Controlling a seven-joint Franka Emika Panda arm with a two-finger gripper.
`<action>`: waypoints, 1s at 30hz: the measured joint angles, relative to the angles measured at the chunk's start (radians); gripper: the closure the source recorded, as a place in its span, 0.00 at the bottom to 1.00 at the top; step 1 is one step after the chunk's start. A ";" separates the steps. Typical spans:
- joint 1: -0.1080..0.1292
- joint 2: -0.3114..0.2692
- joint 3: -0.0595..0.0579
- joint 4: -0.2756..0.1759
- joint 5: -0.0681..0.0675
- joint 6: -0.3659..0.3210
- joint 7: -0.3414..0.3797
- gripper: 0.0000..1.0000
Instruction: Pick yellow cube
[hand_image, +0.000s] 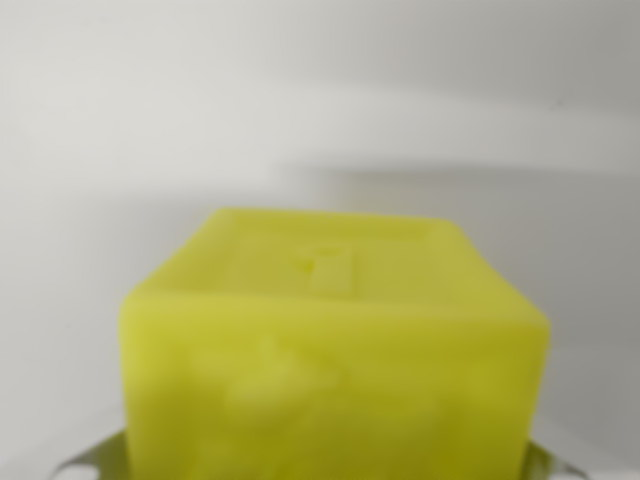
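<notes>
Yellow cube (335, 360): one, blurred, filling the lower centre of the wrist view.
Gripper (325, 465): metal finger tips flank the cube's base; grip cannot be told.
Backdrop (300, 100): plain white surface.

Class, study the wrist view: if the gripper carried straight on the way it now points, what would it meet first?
The yellow cube. It fills the lower middle of the view, blurred and apparently very close, with metallic bits at both bottom corners. Beyond it only a pale surface shows; depth is unclear.
</notes>
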 joint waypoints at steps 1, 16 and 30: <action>0.000 -0.006 0.000 -0.001 0.000 -0.005 0.000 1.00; 0.001 -0.097 0.000 -0.015 0.004 -0.082 -0.003 1.00; 0.001 -0.176 0.000 -0.017 0.006 -0.159 -0.005 1.00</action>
